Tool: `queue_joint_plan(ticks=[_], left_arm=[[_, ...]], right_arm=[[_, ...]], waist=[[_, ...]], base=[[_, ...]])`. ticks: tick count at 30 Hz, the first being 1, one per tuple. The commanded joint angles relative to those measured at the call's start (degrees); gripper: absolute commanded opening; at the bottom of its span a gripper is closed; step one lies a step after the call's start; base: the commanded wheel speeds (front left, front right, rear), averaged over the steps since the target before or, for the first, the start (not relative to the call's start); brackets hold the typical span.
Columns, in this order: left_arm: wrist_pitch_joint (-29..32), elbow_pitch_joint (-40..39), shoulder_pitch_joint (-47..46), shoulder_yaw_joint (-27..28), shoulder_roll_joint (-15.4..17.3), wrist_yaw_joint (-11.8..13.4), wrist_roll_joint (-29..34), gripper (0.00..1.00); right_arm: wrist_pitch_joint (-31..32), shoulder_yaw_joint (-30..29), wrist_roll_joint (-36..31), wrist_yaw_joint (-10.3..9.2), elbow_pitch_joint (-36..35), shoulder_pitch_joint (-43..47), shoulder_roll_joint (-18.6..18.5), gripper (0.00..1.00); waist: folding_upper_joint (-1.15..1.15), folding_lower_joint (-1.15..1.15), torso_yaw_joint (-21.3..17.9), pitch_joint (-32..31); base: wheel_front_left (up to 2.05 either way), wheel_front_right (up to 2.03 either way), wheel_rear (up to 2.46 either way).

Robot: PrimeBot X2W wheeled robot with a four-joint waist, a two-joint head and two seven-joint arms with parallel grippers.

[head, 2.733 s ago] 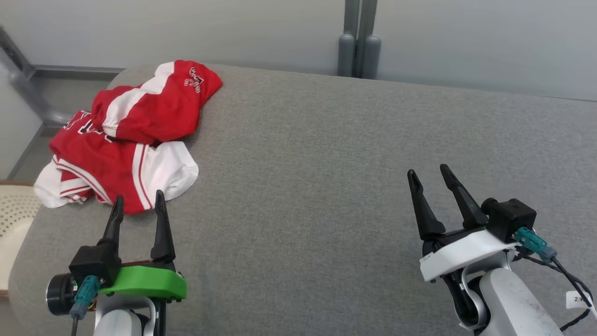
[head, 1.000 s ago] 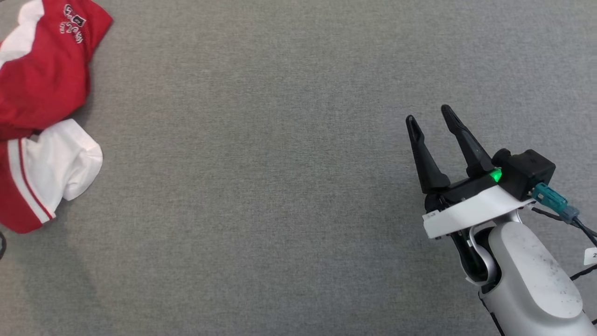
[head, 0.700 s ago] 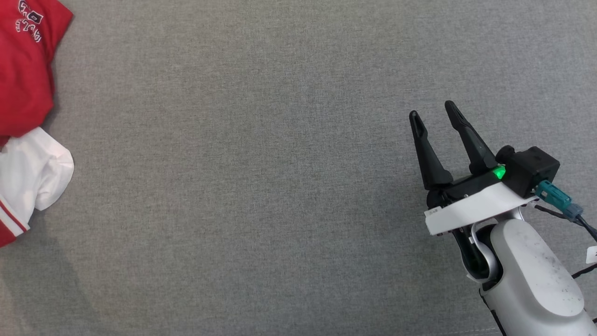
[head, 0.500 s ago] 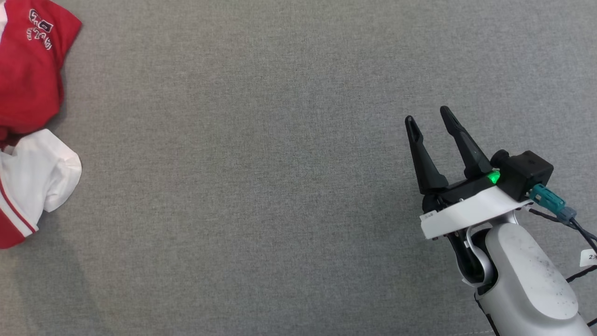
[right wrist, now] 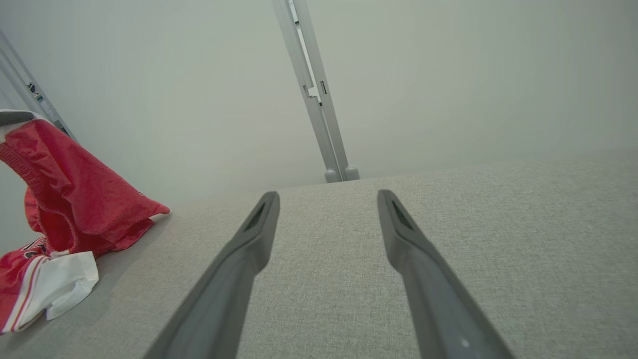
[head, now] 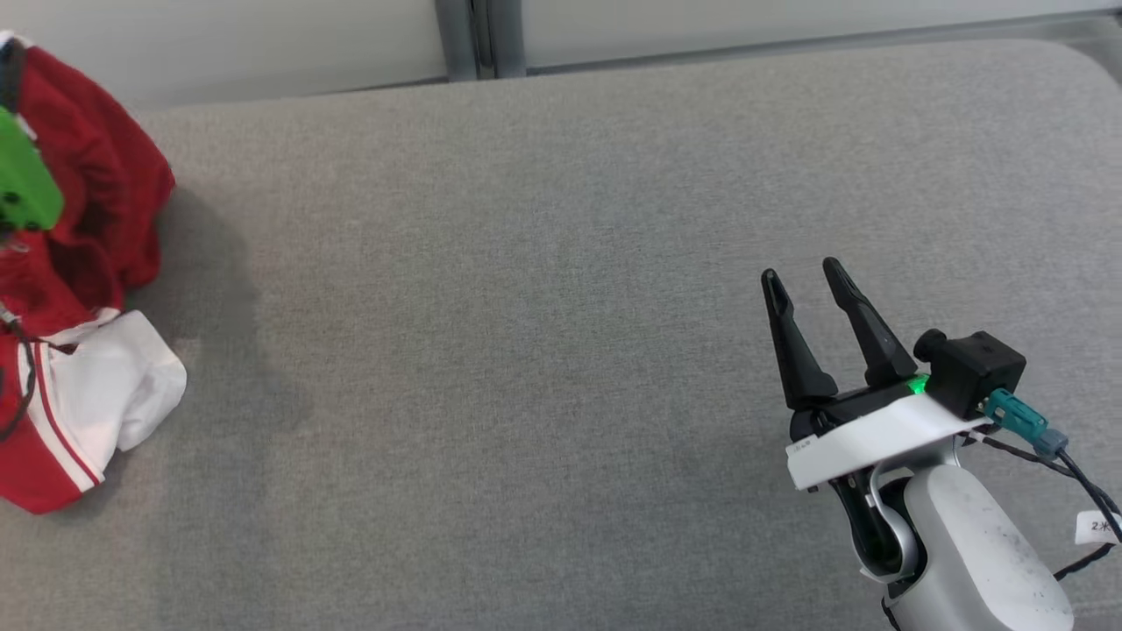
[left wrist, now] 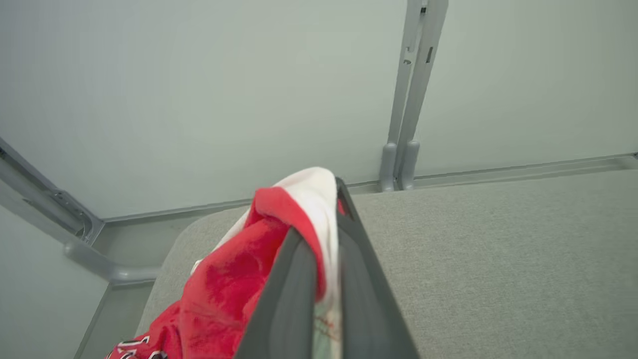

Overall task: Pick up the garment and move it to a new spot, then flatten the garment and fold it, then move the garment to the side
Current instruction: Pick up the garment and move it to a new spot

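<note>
The red and white garment [head: 96, 210] sits at the far left of the grey padded table [head: 526, 350]. Its upper part is pulled up off the surface, while a second, white-trimmed garment still rests on the padding. In the left wrist view my left gripper [left wrist: 324, 234] is shut on a red and white fold of the garment [left wrist: 224, 284], held above the table. Its green mount [head: 22, 180] shows at the head view's left edge. My right gripper [head: 799, 273] hovers open and empty over the table's right side, far from the garment [right wrist: 75, 199].
A pale wall with a grey upright post [head: 478, 35] runs just behind the table's far edge. The table's rounded left corner [left wrist: 174, 249] lies beside the garment. Bare grey padding stretches between the garment and my right gripper [right wrist: 327, 197].
My left gripper has shut on the garment and raised its upper part off the table. The head camera has tilted up, bringing the wall into view. The right gripper stays open.
</note>
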Motion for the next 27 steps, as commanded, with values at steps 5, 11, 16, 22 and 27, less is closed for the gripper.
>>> queue_joint_plan(ticks=[5, 11, 16, 22, 27], left_arm=[[2.6, -9.4, 1.5, -6.1, -3.1, -0.2, -2.5, 0.0], [3.1, -18.7, -0.4, -8.5, -8.0, -0.1, -6.0, 0.0], [5.7, -24.9, 2.3, -11.5, -10.1, -0.1, -9.3, 0.0], [6.1, -27.1, 12.9, -16.3, -8.6, 0.0, -11.1, 0.0], [-2.3, -19.8, 21.3, -18.6, -6.6, 0.8, -4.7, 0.0]], right_arm=[[-0.2, -1.4, 0.6, -0.01, 0.0, 1.8, 0.7, 1.0], [-0.2, -3.5, 0.4, 0.0, 0.2, 3.1, 1.1, 1.0], [-0.2, -5.2, 0.1, 0.0, 0.0, 3.7, 0.9, 1.0], [-0.2, -5.0, 0.1, 0.0, 0.0, 3.5, 0.7, 1.0], [-0.2, -4.0, 0.4, 0.0, 0.5, 2.8, 0.3, 1.0]], waist=[[0.0, 0.0, -5.5, -5.8], [0.0, 0.0, -8.1, -6.5], [0.0, 0.0, -8.7, -5.4], [0.0, 0.0, -8.7, -3.6], [0.0, 0.0, -8.2, -2.7]], base=[[0.0, 0.0, 0.0], [0.0, 0.0, 0.0], [0.0, 0.0, 0.0], [0.0, 0.0, 0.0], [0.0, 0.0, 0.0]])
